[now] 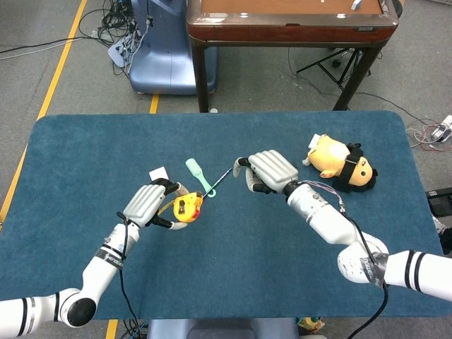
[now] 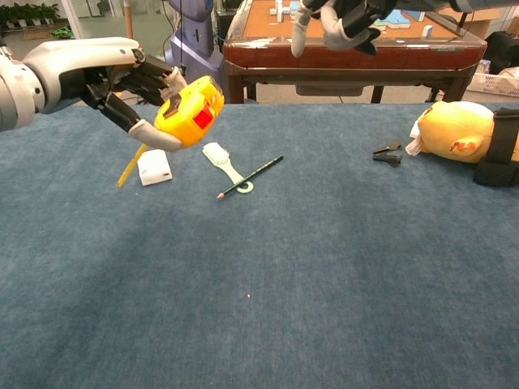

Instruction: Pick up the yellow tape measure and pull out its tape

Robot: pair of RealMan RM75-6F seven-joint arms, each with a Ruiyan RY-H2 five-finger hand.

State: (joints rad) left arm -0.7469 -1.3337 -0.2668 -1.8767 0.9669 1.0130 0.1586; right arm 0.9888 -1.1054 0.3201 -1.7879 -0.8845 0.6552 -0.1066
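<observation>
My left hand (image 1: 149, 204) (image 2: 122, 87) grips the yellow tape measure (image 1: 188, 207) (image 2: 191, 112) and holds it up off the blue table. A red button shows on the tape measure's side. A short yellow strip of tape (image 2: 129, 165) hangs down from beneath the hand. My right hand (image 1: 267, 171) (image 2: 334, 18) hovers in the air right of the tape measure, apart from it, fingers curled and empty.
On the table (image 1: 233, 275) lie a white block (image 2: 154, 167), a mint green brush (image 2: 223, 163), a pencil (image 2: 250, 177), a small black clip (image 2: 387, 152) and a yellow plush toy (image 1: 340, 162) (image 2: 462, 134). A brown table (image 1: 289, 25) stands behind.
</observation>
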